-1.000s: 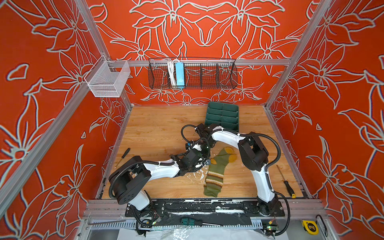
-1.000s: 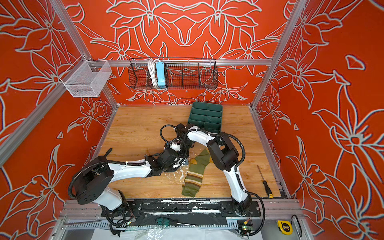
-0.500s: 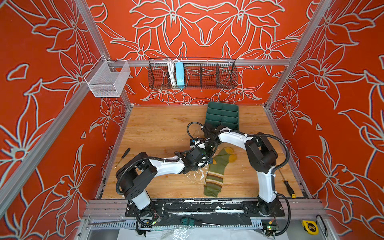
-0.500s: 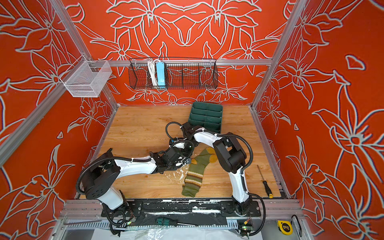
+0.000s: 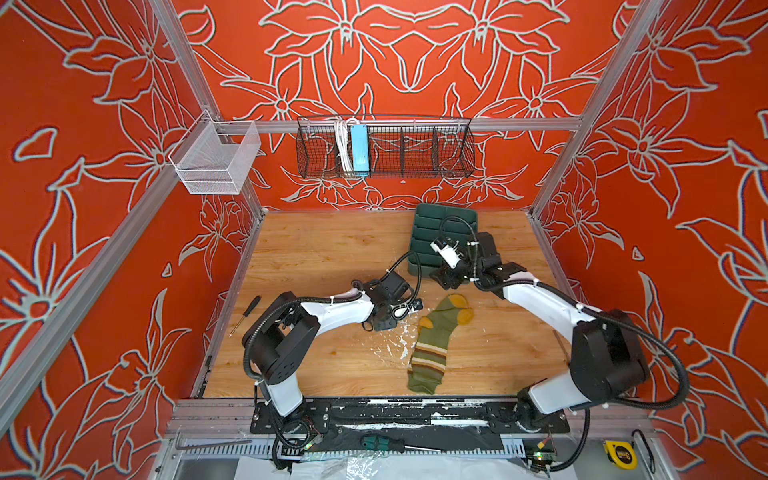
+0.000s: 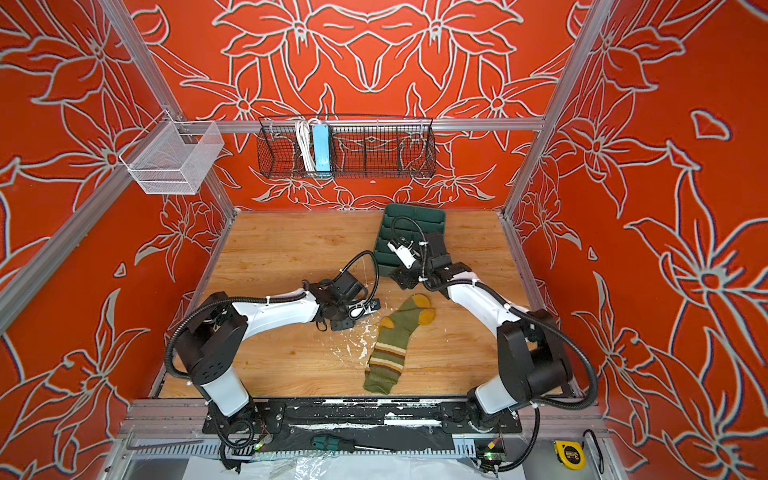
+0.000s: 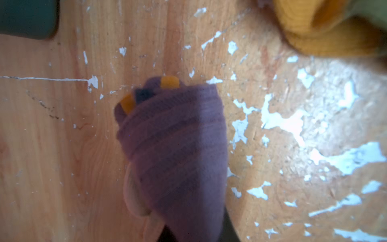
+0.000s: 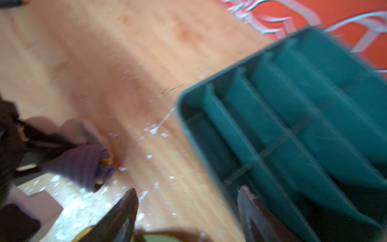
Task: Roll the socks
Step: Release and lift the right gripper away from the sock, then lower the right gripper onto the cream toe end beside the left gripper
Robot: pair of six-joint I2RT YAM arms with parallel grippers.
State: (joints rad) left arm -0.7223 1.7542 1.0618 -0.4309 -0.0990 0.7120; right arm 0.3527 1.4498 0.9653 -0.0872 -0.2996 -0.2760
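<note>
The purple sock [image 7: 173, 146] is wound into a roll between the fingers of my left gripper [image 7: 149, 92], which is shut on it; two orange patches of the sock show at the roll's end. In both top views that gripper [image 5: 384, 322] [image 6: 341, 322] sits low over the table, left of the olive green sock [image 5: 436, 340] [image 6: 395, 340], and hides the purple roll. The olive sock lies flat and unrolled, mustard toe [image 7: 314, 31] toward the back. My right gripper [image 8: 186, 201] [image 5: 446, 278] [image 6: 405, 278] is open and empty at the tray's front corner. Its wrist view also shows the purple sock [image 8: 83, 165].
A dark green divided tray [image 5: 428, 224] [image 8: 293, 125] stands at the back middle of the wooden table. A black wire basket [image 5: 386, 149] and a white mesh basket [image 5: 216, 160] hang on the walls. A screwdriver [image 5: 249, 309] lies by the left edge. Flaked white patches [image 5: 395, 345] mark the tabletop.
My left gripper has shut on the purple sock. My right gripper has opened, let go of it and drawn back toward the green tray.
</note>
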